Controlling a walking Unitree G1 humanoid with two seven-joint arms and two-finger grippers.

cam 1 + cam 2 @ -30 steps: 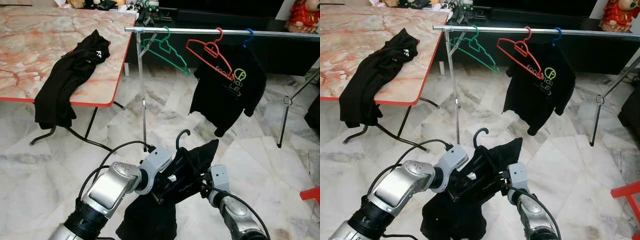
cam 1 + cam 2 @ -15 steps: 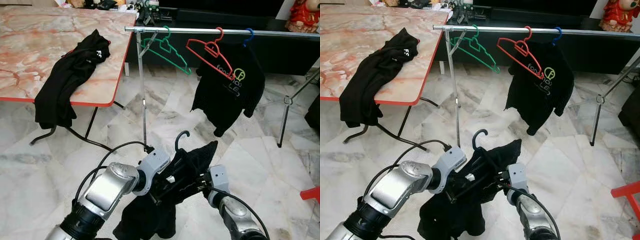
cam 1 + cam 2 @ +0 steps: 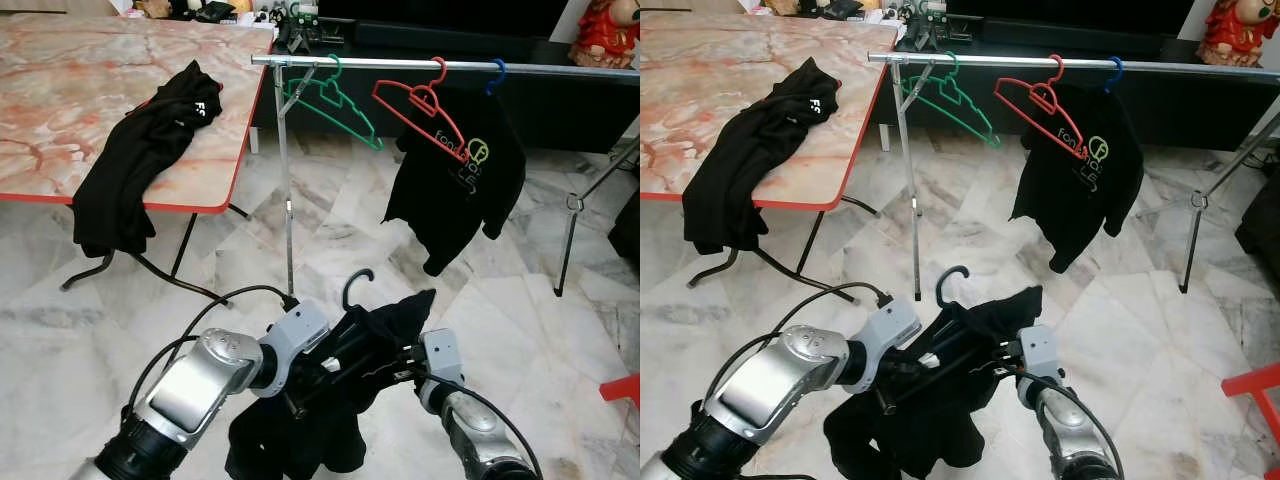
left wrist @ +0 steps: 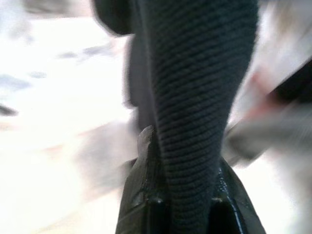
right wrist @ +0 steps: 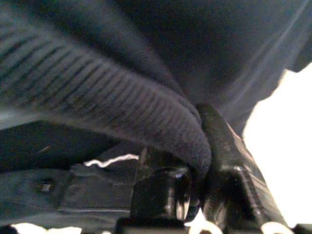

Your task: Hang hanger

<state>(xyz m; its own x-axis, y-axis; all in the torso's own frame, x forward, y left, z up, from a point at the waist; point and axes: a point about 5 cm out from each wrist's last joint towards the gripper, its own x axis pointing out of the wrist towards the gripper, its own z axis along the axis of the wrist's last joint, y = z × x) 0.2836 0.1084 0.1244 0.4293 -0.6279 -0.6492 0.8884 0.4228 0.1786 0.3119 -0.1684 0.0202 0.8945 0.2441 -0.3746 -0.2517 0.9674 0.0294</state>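
low in the centre of the head views, both arms meet at a black hanger (image 3: 352, 300) draped with a black shirt (image 3: 330, 400); its hook curls up just above the cloth, over the marble floor (image 3: 520, 330). the left gripper (image 3: 330, 368) comes in from the lower left and, in its wrist view, its fingers (image 4: 141, 195) are pinched tight on a ribbed fold of the black shirt. the right gripper (image 3: 405, 365) comes in from the lower right; its wrist view shows the two fingers (image 5: 229, 161) closed over a thick ribbed edge of the same shirt.

across the top of the frame runs a metal clothes rail (image 3: 560, 66) on thin metal legs. from left to right it carries a bare green hanger (image 3: 330, 98), a bare red hanger (image 3: 420, 108), and a blue hanger (image 3: 497, 72) bearing a black t-shirt with a green and white logo (image 3: 455, 185). the held hanger is well below and in front of the rail, not touching it.

in the upper left stands a marble-patterned table with a red edge (image 3: 60, 110), and a black garment (image 3: 140, 150) lies over its near edge, hanging partly off. a red figurine (image 3: 605, 30) sits in the upper right corner, and a red object (image 3: 622, 388) pokes in at the right edge.
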